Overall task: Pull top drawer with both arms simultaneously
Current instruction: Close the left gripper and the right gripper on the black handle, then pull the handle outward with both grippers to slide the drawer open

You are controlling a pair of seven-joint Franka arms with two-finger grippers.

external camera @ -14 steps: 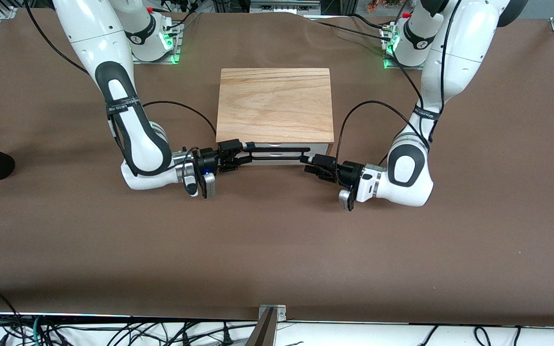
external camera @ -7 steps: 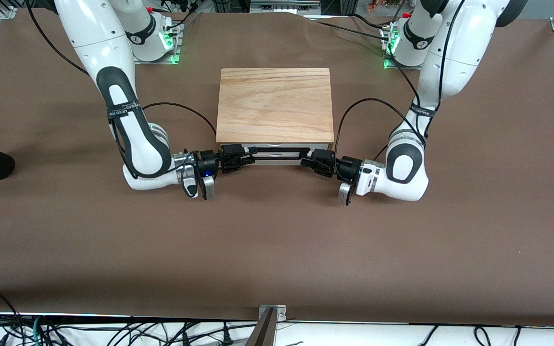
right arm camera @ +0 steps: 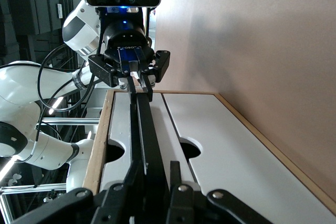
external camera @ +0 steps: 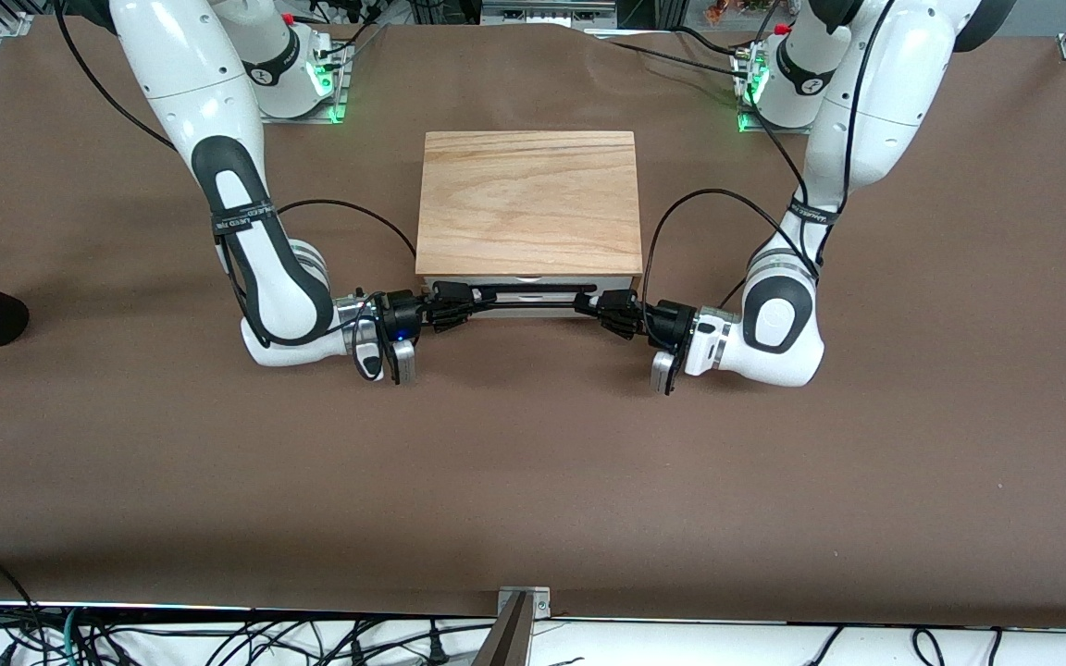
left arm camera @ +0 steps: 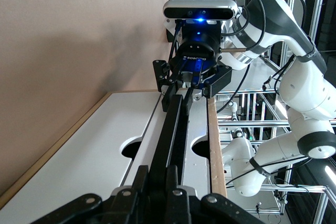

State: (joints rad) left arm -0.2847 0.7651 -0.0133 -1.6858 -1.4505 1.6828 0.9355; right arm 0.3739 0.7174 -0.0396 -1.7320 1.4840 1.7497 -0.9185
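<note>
From the front, the left gripper (external camera: pixel 596 302) and right gripper (external camera: pixel 464 298) are clamped on opposite ends of the top drawer's (external camera: pixel 526 282) black handle (external camera: pixel 533 295), mid-table under the wooden top board (external camera: pixel 529 201). Each wrist view shows fingers pinched tight on that bar.

R gripper (right arm camera: pixel 152 179) closed on the black wire handle (right arm camera: pixel 146 129), fingers (right arm camera: pixel 176 179) pinching the bar at one end. Handle runs along the top drawer (right arm camera: pixel 123 129), white front w/ a notch in its edge. 2nd white drawer front (right arm camera: pixel 231 150) beside it, also notched. L gripper (right arm camera: pixel 135 85) clamps the handle's other end, its wrist cam above. Brown worktop (right arm camera: pixel 252 35) alongside.
</note>
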